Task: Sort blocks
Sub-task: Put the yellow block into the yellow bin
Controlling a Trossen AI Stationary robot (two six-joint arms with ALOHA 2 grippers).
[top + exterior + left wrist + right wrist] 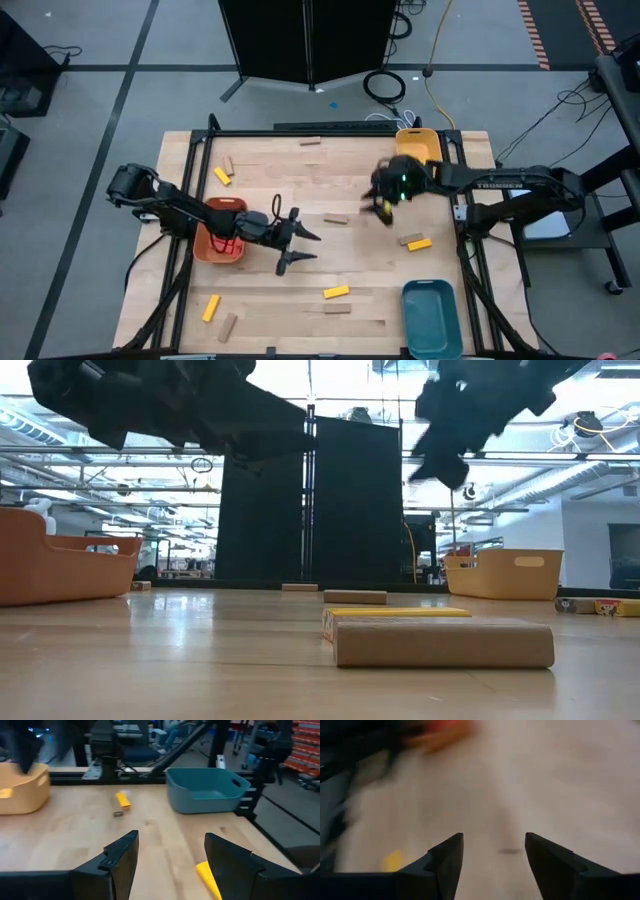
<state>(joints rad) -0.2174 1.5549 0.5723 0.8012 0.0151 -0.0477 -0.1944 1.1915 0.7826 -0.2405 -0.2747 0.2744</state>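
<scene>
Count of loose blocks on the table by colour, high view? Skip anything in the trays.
yellow blocks: 4
tan blocks: 6
Total: 10

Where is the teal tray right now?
In the high view the teal tray sits at the table's near right corner, right of a yellow block and below the right arm.

The light is bright and even from ceiling lamps, seen in the low view. The table [300, 200] shines pale with soft, short shadows. The right pincer [383, 205] looks smeared from above, and its wrist view is all blurry. The near tan block [445, 643] looks soft.
</scene>
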